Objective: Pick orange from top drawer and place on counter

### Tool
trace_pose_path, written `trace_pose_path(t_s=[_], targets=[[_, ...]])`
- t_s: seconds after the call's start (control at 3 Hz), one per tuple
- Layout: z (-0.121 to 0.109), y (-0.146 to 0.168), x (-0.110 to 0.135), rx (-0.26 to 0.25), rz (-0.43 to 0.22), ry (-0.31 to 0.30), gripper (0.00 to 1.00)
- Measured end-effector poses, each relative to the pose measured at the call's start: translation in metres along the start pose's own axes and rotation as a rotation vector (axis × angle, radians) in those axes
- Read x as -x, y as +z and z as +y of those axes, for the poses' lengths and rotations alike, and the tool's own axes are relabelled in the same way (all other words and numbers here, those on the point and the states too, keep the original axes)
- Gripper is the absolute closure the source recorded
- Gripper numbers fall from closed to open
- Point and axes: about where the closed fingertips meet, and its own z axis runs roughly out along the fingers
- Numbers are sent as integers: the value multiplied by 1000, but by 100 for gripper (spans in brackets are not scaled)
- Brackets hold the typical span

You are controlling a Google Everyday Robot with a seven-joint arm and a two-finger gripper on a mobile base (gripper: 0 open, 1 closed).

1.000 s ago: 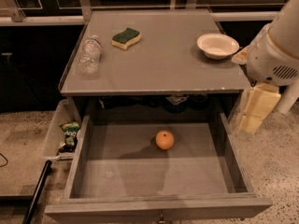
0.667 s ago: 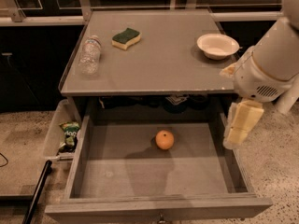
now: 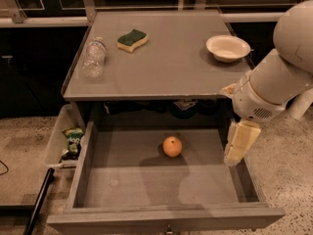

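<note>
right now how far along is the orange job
Done: the top drawer is open, with the orange lying on its floor. In hand: the end effector hangs over the drawer's right side, apart from the orange. Left: reach it, grasp it, lift it out and set it on the counter, which holds a bottle, sponge and bowl.

small round orange (image 3: 172, 146), smooth, resting on the flat grey floor of the top drawer (image 3: 146, 182), right of middle, toward the back. drawer wide open, shallow, worn at the front edge. flat grey counter (image 3: 166, 58) directly above. gripper (image 3: 234, 158) pointing down over the drawer's right wall, apart from the orange.
</note>
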Motion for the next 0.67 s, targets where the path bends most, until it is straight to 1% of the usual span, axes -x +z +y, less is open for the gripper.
trace_pose_path(t_s=[0.33,0.67], targets=[[-1,12,-2,39,-44,25,0],[1,35,-6,81,-80,69,0]])
